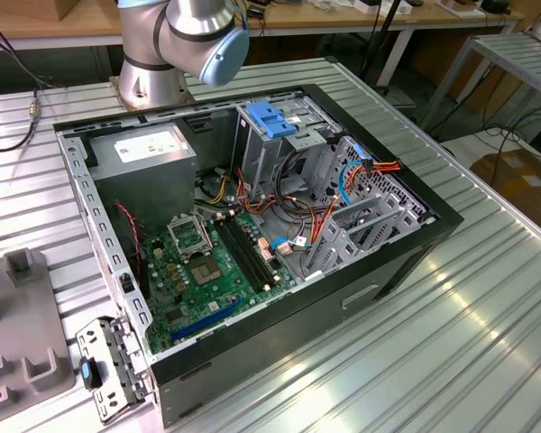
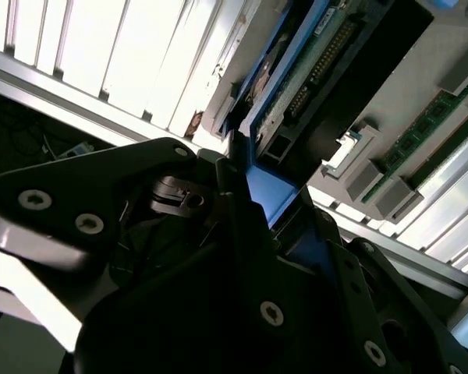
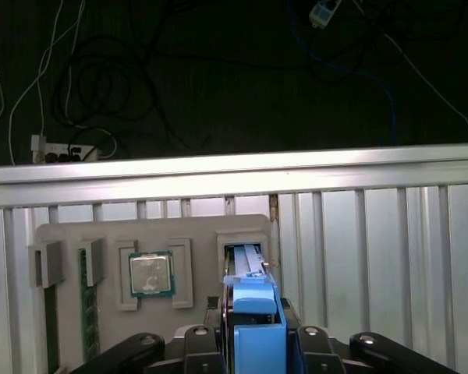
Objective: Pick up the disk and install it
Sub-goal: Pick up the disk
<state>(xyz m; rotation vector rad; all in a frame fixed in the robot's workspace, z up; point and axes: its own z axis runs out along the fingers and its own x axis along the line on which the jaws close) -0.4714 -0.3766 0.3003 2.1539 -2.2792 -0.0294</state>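
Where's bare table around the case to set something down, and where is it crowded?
Free: the ribbed table between the computer case and the table's edge, on the exterior view's right. Crowded: inside the case, cables over the motherboard; on the exterior view's left, a grey fixture and a metal bracket.

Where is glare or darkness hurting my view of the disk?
Second wrist view: the table blows out white, the gripper is near-black, but the disk and its blue rail read. First wrist view: black background, bright band along the table, disk well lit. Exterior view: even light, mild sheen.
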